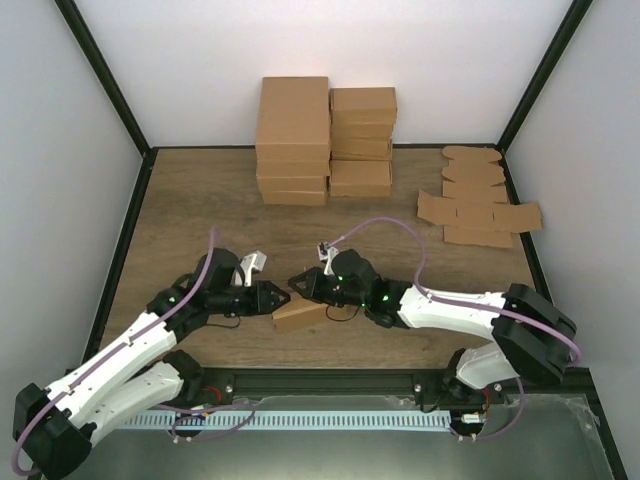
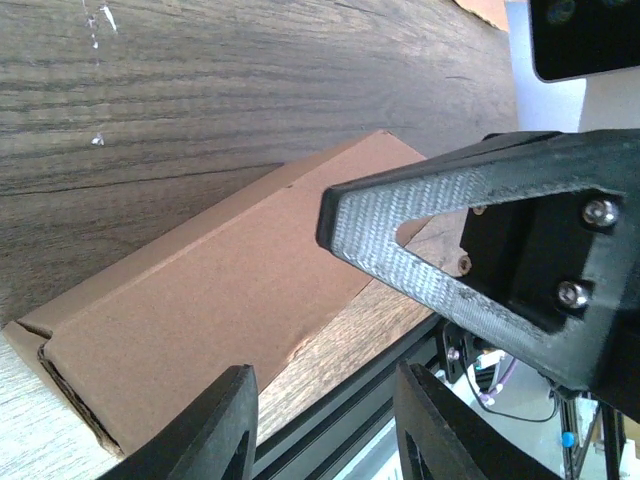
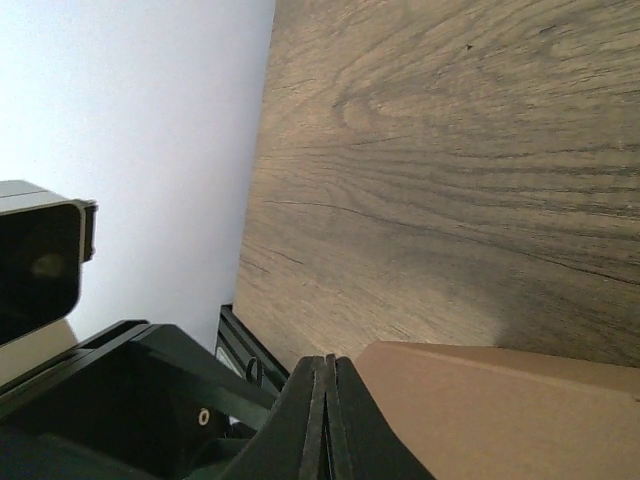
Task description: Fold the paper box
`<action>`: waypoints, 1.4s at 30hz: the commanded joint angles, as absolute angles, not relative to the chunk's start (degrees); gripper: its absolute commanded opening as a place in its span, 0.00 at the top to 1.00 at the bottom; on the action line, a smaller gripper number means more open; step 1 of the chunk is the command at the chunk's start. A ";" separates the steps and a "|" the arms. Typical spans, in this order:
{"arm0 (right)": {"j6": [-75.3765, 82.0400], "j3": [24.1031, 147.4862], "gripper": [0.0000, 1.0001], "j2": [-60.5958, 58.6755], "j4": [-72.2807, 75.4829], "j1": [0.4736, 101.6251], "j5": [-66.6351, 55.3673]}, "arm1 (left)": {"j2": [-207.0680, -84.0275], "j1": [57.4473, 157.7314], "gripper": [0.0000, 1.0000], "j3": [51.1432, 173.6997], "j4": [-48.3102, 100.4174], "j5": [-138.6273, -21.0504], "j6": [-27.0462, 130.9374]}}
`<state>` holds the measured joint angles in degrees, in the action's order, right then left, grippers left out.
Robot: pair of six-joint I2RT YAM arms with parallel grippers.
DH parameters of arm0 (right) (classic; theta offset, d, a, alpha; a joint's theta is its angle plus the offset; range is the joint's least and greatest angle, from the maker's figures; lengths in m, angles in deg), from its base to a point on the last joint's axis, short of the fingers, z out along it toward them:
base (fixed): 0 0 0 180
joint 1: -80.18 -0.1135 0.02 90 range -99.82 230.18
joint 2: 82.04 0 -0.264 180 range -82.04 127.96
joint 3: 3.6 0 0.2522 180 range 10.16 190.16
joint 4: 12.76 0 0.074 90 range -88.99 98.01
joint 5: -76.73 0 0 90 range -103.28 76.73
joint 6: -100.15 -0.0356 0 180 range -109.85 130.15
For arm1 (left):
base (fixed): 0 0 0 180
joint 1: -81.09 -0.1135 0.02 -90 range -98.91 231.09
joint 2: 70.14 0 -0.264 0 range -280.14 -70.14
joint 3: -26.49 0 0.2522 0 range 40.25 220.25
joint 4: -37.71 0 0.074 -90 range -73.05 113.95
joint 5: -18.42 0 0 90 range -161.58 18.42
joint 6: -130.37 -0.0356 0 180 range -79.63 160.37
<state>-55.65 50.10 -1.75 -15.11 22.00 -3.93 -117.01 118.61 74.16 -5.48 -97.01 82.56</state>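
The paper box lies near the table's front edge, between both grippers. Its long axis runs left-right, right end angled slightly away. It's plain brown and already a shallow carton. Only the left wrist view shows its gappy end. The left gripper has its fingers apart. The right gripper is pinched closed on nothing, over the box's top.
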 commanded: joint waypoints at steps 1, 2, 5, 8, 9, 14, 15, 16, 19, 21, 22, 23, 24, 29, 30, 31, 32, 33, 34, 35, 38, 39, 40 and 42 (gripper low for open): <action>-57.18 48.50 0.99 -2.98 -16.56 20.85 -6.73 | -116.71 118.44 0.61 72.96 -3.05 -97.61 83.62; -57.41 48.14 0.99 -2.86 -16.50 20.85 -6.77 | -116.72 118.44 0.61 72.61 -2.81 -97.52 83.88; -57.64 47.08 0.99 -2.40 -17.42 20.86 -6.48 | -116.81 118.44 0.62 71.72 -1.98 -97.59 84.24; -56.91 46.90 0.99 -1.37 -18.02 20.86 -5.88 | -116.80 118.44 0.62 71.08 -1.48 -97.55 84.36; -56.86 46.83 0.99 -0.92 -18.29 20.86 -5.67 | -116.83 118.42 0.62 70.90 -1.33 -97.61 84.40; -57.21 45.91 0.99 0.84 -20.08 20.87 -5.10 | -117.16 118.44 0.62 69.80 -1.03 -97.74 84.39; -57.26 45.65 0.99 1.04 -20.50 20.91 -5.13 | -117.14 118.44 0.63 69.60 -0.93 -97.69 84.44; -57.31 45.47 0.99 1.16 -20.57 20.88 -5.15 | -117.14 118.44 0.62 69.41 -0.86 -97.69 84.51; -57.16 45.35 0.99 1.28 -20.47 20.88 -5.19 | -116.82 118.44 0.63 69.45 -0.71 -97.85 84.68; -57.12 45.16 0.99 1.32 -20.42 20.91 -5.23 | -116.81 118.44 0.63 70.32 -1.14 -97.81 84.61; -57.16 45.10 0.99 1.24 -20.35 20.92 -5.27 | -116.81 118.44 0.63 70.88 -1.51 -97.73 84.50; -57.10 44.94 0.99 1.20 -20.32 20.86 -5.28 | -116.80 118.44 0.63 71.48 -1.86 -97.69 84.42; -57.13 44.85 0.99 1.19 -20.29 20.85 -5.38 | -116.70 118.44 0.63 72.08 -2.23 -97.75 84.40; -56.94 44.95 0.99 1.22 -19.86 20.87 -5.58 | -115.63 118.36 0.80 72.59 -1.06 -100.40 85.86; -56.96 45.01 0.99 1.27 -19.83 20.85 -5.56 | -115.62 118.21 0.87 72.13 -0.87 -100.78 86.09; -56.84 45.05 0.99 1.28 -19.82 20.88 -5.54 | -115.71 118.14 0.95 71.43 -0.80 -100.87 86.31; -56.81 45.20 0.99 1.41 -19.85 20.85 -5.47 | -115.75 117.98 0.96 70.54 -0.52 -101.04 86.77; -56.75 45.28 0.99 1.48 -19.79 20.87 -5.47 | -115.68 117.78 0.96 69.44 0.27 -101.42 87.08; -56.71 45.30 0.99 1.54 -19.69 20.87 -5.39 | -115.48 117.70 0.96 68.17 1.42 -101.97 87.85; -56.58 45.33 0.99 1.59 -19.65 20.91 -5.38 | -115.20 117.52 0.96 66.87 2.70 -102.55 88.62; -56.57 45.34 0.99 1.80 -19.71 20.90 -5.39 | -114.88 117.32 0.96 62.82 6.25 -103.02 90.47; -56.56 45.44 0.99 1.93 -19.68 20.86 -5.37 | -114.88 117.30 0.96 61.49 7.47 -103.07 90.96; -56.61 45.45 0.99 2.10 -19.70 20.87 -5.31 | -114.88 117.30 0.96 60.31 8.64 -103.16 91.46; -56.56 45.52 0.99 2.31 -19.79 20.89 -5.21 | -114.88 117.30 0.96 58.48 10.83 -103.25 92.22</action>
